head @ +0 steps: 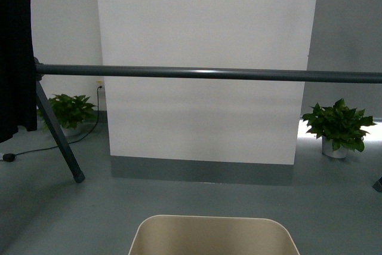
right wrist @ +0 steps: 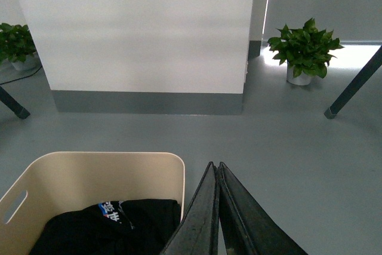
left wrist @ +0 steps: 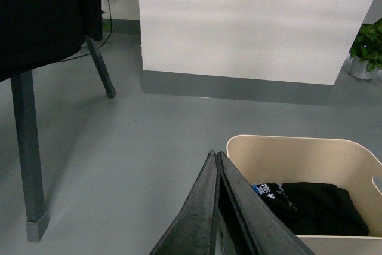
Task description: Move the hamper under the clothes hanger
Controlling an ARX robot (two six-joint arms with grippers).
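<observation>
Clothes hanger (head: 209,74): long dark grey bar across the front view from 9 to 3 o'clock, splayed leg and black cloth (head: 17,46) at 9 o'clock. Hamper (head: 213,236): beige bin on the grey floor (head: 107,207) at 6 o'clock, short of the bar, flanked by both arms, black clothing (left wrist: 316,207) inside. Likely light, stiff, smooth-walled, apt to slide; best taken at the rim or the handle slot (right wrist: 15,206). Potted plants (head: 338,125) at 3 and 9 o'clock. Left fingers (left wrist: 218,165) and right fingers (right wrist: 213,174) pressed together, gripping nothing, just outside the bin walls.
</observation>
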